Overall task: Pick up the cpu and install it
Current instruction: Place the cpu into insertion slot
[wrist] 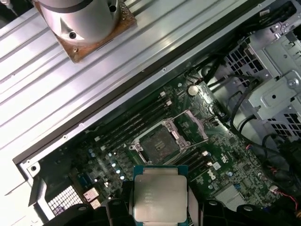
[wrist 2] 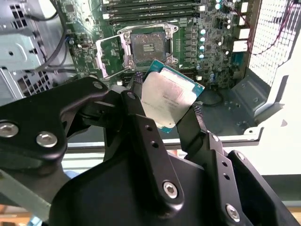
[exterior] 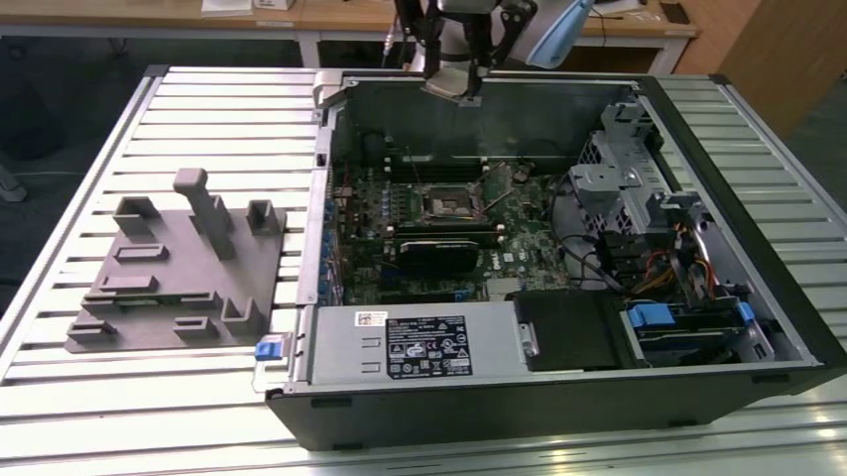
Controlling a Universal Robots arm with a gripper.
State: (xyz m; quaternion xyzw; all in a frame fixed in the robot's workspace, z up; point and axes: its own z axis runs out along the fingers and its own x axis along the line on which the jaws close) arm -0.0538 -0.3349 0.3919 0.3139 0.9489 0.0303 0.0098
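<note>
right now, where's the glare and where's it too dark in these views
Second wrist view: the cpu, held in the pincer, carries a pale sheen and the perforated case wall beyond is washed out white; first wrist view: the slatted table glares pale; exterior view: the motherboard sits in shade inside the case.

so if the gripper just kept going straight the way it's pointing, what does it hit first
Probably the open socket or the motherboard just beside it. The gripper, shut on the cpu, points toward it with nothing showing between, though depth is unclear.
</note>
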